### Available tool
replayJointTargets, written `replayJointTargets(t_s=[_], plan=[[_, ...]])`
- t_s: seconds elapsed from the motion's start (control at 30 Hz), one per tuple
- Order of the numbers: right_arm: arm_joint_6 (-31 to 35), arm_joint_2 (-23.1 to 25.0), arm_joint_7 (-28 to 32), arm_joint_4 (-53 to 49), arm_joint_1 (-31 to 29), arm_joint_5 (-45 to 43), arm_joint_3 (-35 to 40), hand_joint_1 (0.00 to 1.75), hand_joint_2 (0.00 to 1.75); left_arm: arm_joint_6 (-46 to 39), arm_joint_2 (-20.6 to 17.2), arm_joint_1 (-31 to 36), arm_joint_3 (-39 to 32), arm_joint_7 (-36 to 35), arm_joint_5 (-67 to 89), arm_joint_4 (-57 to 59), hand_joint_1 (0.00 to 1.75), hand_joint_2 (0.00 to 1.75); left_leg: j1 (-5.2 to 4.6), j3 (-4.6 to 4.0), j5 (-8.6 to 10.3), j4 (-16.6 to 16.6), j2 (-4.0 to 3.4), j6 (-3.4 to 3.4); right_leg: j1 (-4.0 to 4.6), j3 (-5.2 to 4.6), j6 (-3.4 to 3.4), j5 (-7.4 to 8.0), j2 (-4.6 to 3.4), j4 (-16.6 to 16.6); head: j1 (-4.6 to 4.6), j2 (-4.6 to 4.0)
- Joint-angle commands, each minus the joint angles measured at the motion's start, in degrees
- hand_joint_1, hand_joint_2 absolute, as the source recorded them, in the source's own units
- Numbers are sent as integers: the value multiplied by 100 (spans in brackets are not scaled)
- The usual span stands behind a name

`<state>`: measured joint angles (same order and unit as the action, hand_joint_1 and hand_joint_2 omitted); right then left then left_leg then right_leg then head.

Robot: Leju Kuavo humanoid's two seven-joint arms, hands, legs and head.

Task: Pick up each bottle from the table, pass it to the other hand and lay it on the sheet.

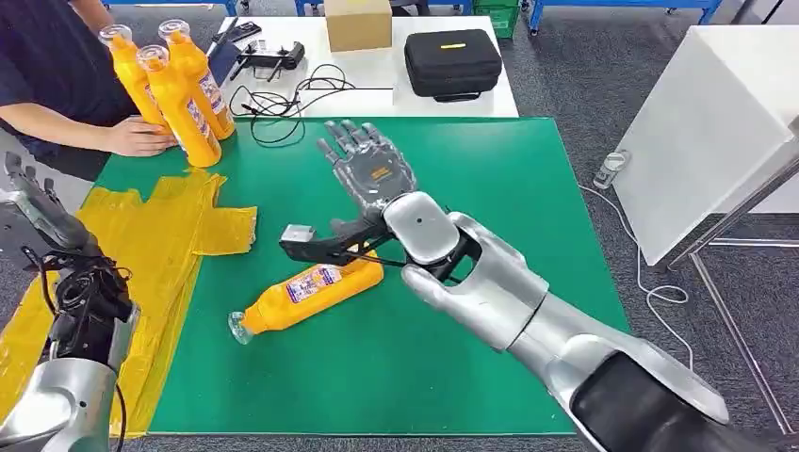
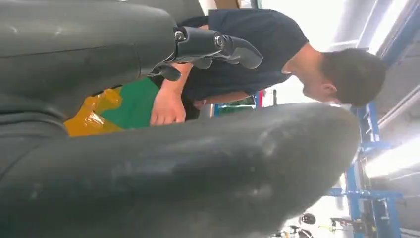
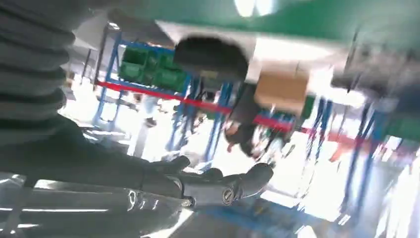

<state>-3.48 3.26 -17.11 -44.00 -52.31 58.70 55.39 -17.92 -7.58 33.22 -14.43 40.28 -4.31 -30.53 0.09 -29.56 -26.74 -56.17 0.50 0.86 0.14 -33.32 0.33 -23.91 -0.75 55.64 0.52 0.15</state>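
Note:
An orange bottle [image 1: 311, 290] lies on its side on the green table [image 1: 528, 188], cap toward the near left. My right hand [image 1: 366, 169] hovers above and beyond it, fingers spread, palm down, holding nothing; its fingers [image 3: 233, 186] show empty in the right wrist view. My left hand [image 1: 33, 200] is raised at the far left beside the crumpled yellow sheet [image 1: 151, 245], fingers [image 2: 218, 47] extended and empty. Three more orange bottles [image 1: 179, 104] stand upright at the back left, where a person's hand [image 1: 137, 137] touches them.
The person [image 2: 247, 54] in a dark shirt stands at the table's back left. Behind the green table a white table carries a black case [image 1: 452, 61], a cardboard box [image 1: 358, 24] and cables [image 1: 283, 94]. A white panel [image 1: 707, 122] stands to the right.

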Motion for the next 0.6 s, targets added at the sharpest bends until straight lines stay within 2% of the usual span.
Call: replayJointTargets(t_s=[0.03, 0.1, 0.23, 0.6], plan=[[201, 249, 841, 1678, -50, -392, -1551, 0, 175, 56, 380, 617, 135, -73, 167, 348, 0, 0, 4, -8, 4, -6, 30, -3, 6, 6, 4, -3, 36, -2, 0, 2], [118, 373, 1150, 2322, -85, -645, -1779, 0, 175, 57, 499, 829, 261, -157, 235, 481, 0, 0, 7, -12, 5, -11, 42, -5, 8, 6, 5, -4, 49, 0, 0, 0], [281, 549, 1147, 2896, -95, -539, -1774, 0, 175, 143, 659, 1135, 474, -257, 330, 690, 0, 0, 4, -8, 3, -8, 37, -5, 5, 7, 5, -6, 46, 2, 0, 2], [221, 578, 1162, 2973, -91, -474, -1755, 0, 175, 217, 716, 1247, 573, -278, 354, 784, 0, 0, 2, -11, -2, -6, 10, -2, 2, -8, 5, -3, 19, 4, 0, 0]])
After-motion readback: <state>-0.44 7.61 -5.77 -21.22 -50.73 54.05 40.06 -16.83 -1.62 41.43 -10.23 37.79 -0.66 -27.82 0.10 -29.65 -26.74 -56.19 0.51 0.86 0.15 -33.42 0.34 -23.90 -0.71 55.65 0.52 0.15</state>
